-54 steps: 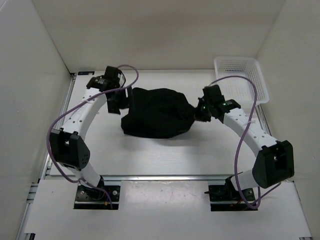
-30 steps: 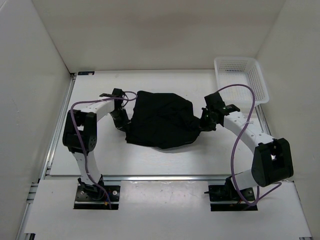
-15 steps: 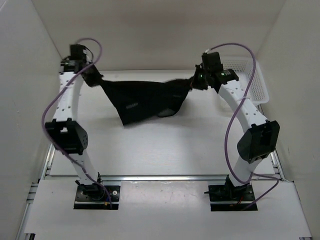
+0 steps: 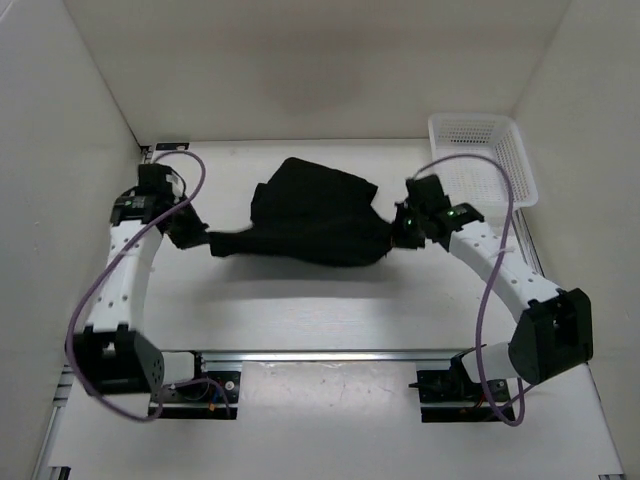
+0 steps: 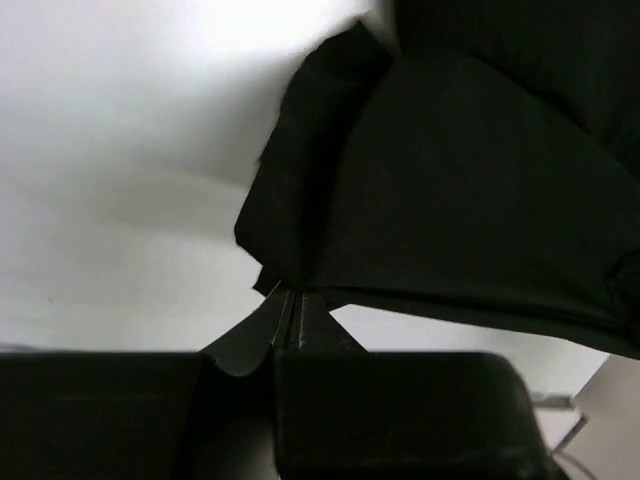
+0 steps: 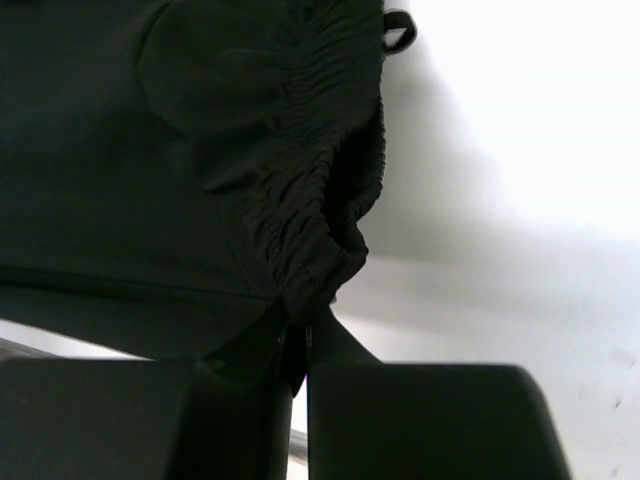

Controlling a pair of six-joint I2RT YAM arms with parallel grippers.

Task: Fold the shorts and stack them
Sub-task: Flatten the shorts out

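Black cloth spans the middle of the table [image 4: 330,310], beyond a bare strip in front of the arm bases: the shorts [image 4: 315,225], strung between the two arms. The left claw [image 4: 200,238] is clenched on a thin pulled-out corner at one end. The right claw [image 4: 398,232] is clamped on a gathered, elastic-looking bunch at the other, and the wrist views show both sets of fingers pinched tight on fabric. The step looks like spreading the garment flat before any fold. The near edge runs fairly taut, but farther back the cloth humps into a crumpled lobe, so it is not yet flat. To do this well, draw the two ends apart evenly and lay them down together, dragging slightly toward the bases so the far lobe unrolls rather than tucking under. The left pinch holds little material and could slip under a hard pull. The white mesh basket [image 4: 480,150] in the far right corner is well apart from the work.
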